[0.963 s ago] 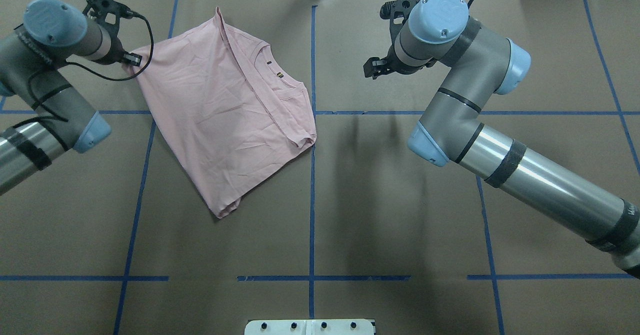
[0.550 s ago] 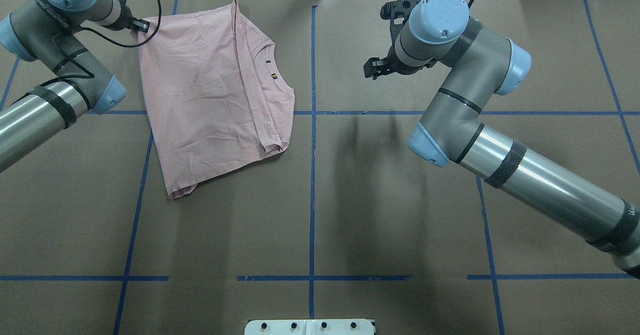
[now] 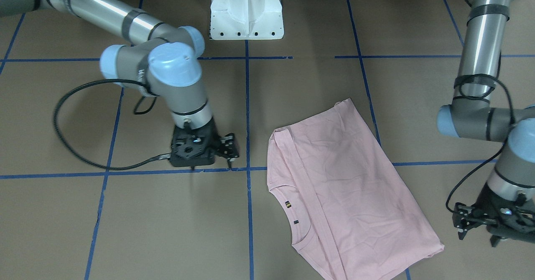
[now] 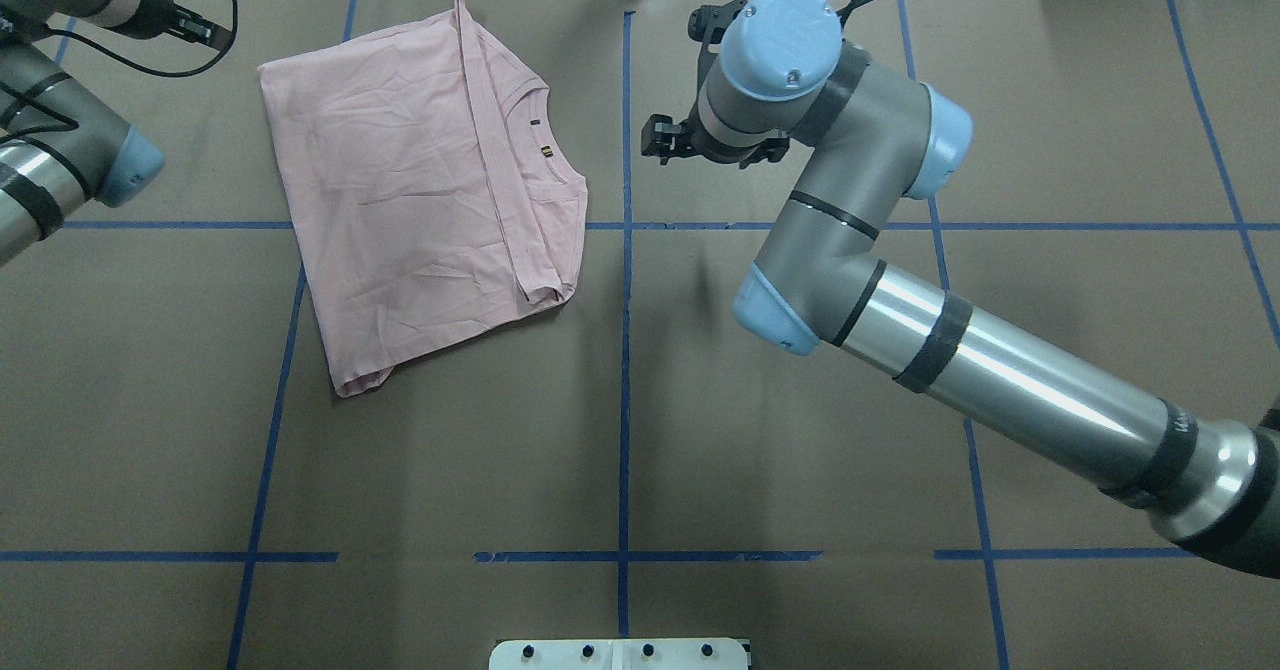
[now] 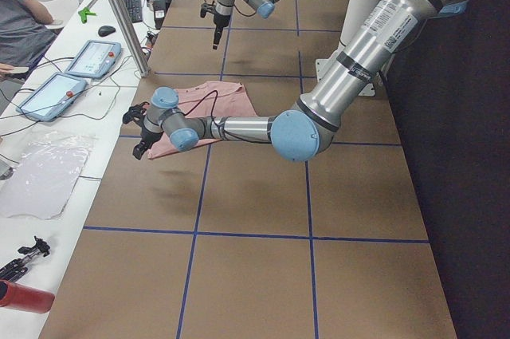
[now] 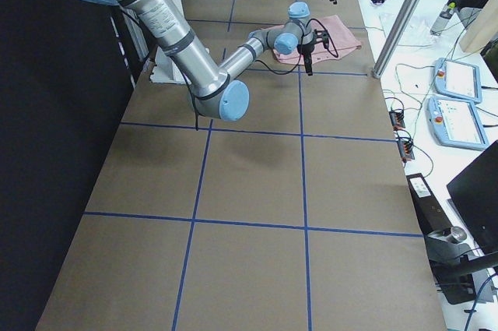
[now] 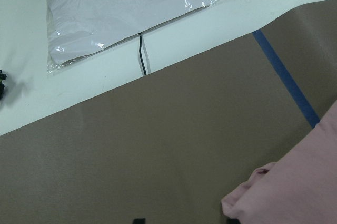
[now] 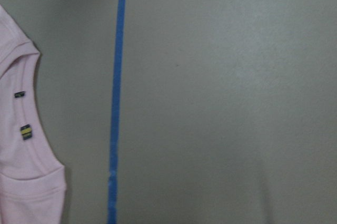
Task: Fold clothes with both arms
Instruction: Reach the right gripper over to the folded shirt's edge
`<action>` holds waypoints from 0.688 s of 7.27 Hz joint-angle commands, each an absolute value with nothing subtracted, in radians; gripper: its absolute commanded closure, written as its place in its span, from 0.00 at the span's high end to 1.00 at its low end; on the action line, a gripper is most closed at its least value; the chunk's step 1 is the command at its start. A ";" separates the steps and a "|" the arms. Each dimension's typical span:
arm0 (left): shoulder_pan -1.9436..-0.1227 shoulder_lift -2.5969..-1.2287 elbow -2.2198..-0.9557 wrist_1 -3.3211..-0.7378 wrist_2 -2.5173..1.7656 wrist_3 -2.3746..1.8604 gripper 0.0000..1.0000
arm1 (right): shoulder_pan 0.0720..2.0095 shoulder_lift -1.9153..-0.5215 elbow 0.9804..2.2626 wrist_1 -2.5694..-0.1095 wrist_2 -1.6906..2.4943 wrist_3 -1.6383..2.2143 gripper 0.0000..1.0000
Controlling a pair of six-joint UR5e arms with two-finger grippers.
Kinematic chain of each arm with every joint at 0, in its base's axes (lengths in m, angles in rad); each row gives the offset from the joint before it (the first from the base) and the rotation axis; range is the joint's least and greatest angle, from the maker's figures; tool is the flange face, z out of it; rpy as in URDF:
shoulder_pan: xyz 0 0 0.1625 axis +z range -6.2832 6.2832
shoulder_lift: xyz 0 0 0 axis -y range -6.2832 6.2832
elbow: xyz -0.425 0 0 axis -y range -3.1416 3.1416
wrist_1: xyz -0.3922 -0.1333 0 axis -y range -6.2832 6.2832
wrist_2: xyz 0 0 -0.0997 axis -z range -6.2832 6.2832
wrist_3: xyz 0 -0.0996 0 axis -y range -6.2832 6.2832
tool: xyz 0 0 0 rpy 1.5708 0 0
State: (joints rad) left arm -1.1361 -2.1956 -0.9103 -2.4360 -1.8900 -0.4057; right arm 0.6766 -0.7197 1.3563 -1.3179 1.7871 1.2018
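Note:
The pale pink T-shirt (image 4: 410,180) lies folded lengthwise on the brown table, at the far left of the overhead view, collar (image 4: 545,145) toward the centre line. It also shows in the front view (image 3: 351,196). No print shows. My left gripper (image 4: 197,30) is open and empty, just beyond the shirt's far-left corner, apart from it; in the front view (image 3: 476,230) it hovers beside the shirt's edge. The left wrist view shows that corner (image 7: 295,187). My right gripper (image 4: 662,140) is wide open and empty, over bare table right of the collar (image 8: 21,129).
Blue tape lines (image 4: 624,350) grid the table. The white pedestal base (image 3: 246,12) stands at the robot's side. Past the far edge are a white bench with a plastic bag (image 7: 131,8), tablets (image 5: 92,56), an aluminium post (image 5: 119,12) and a seated person (image 5: 20,28).
The left gripper dragged the shirt toward the far left, let go of its corner and drew away to the far-left edge. The right arm swung left toward the collar.

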 commanded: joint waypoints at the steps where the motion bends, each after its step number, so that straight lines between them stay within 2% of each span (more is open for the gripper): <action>1: -1.151 -2.145 -0.998 -2.433 -1.917 -0.394 1.00 | 0.556 -0.580 1.249 -1.344 1.696 1.427 0.65; 3: -1.147 -2.145 -1.000 -2.433 -1.916 -0.396 1.00 | 0.488 -0.488 1.130 -1.344 1.626 1.459 0.67; 5: -1.146 -2.146 -1.003 -2.436 -1.917 -0.396 1.00 | 0.476 -0.488 1.097 -1.347 1.598 1.406 0.66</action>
